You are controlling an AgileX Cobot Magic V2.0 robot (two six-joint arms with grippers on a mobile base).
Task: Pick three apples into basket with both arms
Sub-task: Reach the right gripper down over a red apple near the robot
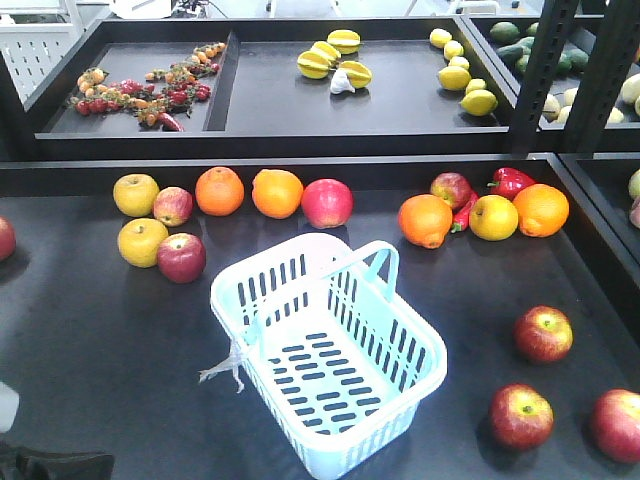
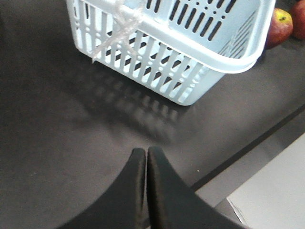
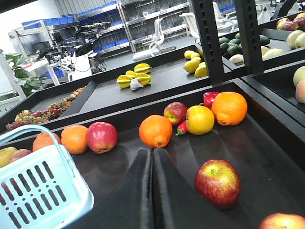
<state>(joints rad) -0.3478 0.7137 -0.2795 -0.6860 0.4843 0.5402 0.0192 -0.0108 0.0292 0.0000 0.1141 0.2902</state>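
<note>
The pale blue basket [image 1: 320, 380] stands empty in the middle of the dark table, its white string tag [image 1: 225, 368] at the near-left corner. Three dark red apples with yellow-green patches lie to its right: one [image 1: 543, 333] farther back, two [image 1: 520, 416] [image 1: 616, 424] nearer the front. My left gripper [image 2: 146, 150] is shut and empty, low over bare table in front of the basket [image 2: 157, 67]. My right gripper [image 3: 152, 151] is also shut and empty, raised and pointing nearly level toward the table.
Behind the basket runs a row of oranges [image 1: 277, 192], yellow apples [image 1: 136, 194], other red apples [image 1: 327, 203] and red peppers [image 1: 510, 181]. A raised divider [image 1: 300, 160] separates the back shelf with starfruit and lemons. The table's front edge [image 2: 248, 148] is near the left gripper.
</note>
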